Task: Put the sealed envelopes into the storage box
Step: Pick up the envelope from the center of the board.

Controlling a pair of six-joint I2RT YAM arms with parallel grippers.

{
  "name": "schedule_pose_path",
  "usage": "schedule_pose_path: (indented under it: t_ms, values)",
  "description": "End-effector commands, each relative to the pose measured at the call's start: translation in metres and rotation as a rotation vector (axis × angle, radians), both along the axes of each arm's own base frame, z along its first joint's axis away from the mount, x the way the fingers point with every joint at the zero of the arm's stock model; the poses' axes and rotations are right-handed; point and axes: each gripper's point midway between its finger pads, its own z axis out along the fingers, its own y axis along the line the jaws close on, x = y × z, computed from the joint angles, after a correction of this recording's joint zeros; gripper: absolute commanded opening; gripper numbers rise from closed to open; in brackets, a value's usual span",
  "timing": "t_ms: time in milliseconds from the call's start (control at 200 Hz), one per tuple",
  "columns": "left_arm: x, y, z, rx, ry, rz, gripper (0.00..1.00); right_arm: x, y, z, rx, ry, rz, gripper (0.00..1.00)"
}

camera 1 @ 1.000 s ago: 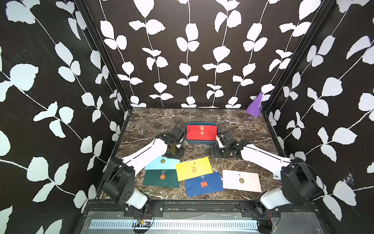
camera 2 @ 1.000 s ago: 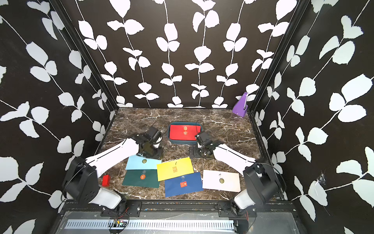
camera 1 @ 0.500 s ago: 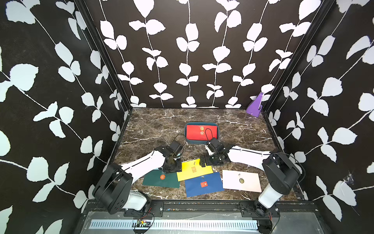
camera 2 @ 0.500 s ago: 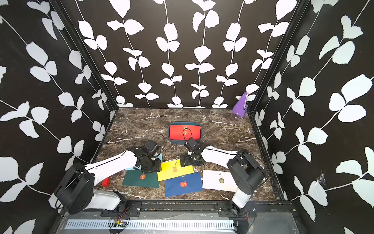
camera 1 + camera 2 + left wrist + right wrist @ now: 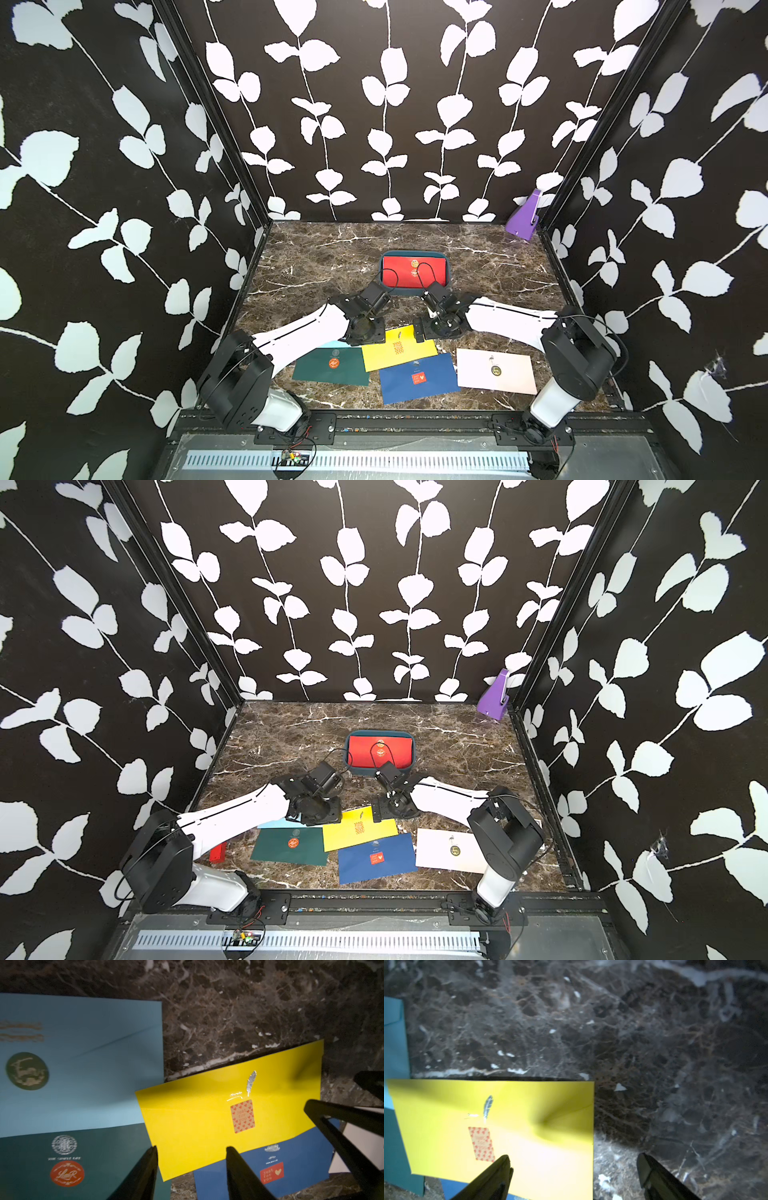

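Quick update on the bot: a sec ago both arms were up at the storage box [image 5: 405, 291], far-centre on the marble table [image 5: 332, 257], w/ the red envelope [image 5: 409, 280] already lying in it. Now they've swung back toward the near side and hang over the yellow envelope [image 5: 397, 347]. So imo the red drop-off is done and yellow is the next pick, prob a two-arm job.

The left gripper [image 5: 191, 1148] has its jaws roughly halfway apart w/ nothing between them, tips over yellow's near-left corner. The right gripper [image 5: 574, 1155] has its jaws wide and empty, straddling yellow's right end: one finger over the paper, the other over bare marble. Can't tell if any tip is touching yet.

Yellow is top of the pile. It overlaps the light blue envelope [image 5: 83, 1064], the dark green envelope [image 5: 332, 368] and the navy envelope [image 5: 417, 378]. The pale pink envelope [image 5: 494, 370] lies flat on the right, just beside navy.

Count, fwiw: 6 envelopes in view, i.e. 1 in the box + 5 on the table, each w/ a sticker seal showing. Whether more sit under the red one, no idea, since it covers the box floor. Also 1 box, 2 grippers, 1 small red block [image 5: 218, 852] near-left and 1 purple angular thing [image 5: 523, 220] in the far-right corner. Neither of those two looks like part of the job.
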Motion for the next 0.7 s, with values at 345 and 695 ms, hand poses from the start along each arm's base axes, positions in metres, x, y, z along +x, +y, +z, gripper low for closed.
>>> schedule_pose_path:
  t_ms: [345,695]
  values:
    - [0.047,0.057,0.027,0.085,-0.095,0.138,0.56,-0.014,0.051,0.000,-0.178,-0.078,0.068,0.89]
    - [0.050,0.067,0.035,0.080,-0.111,0.153,0.56,-0.010,0.048,-0.022,-0.219,-0.011,0.007,0.88]
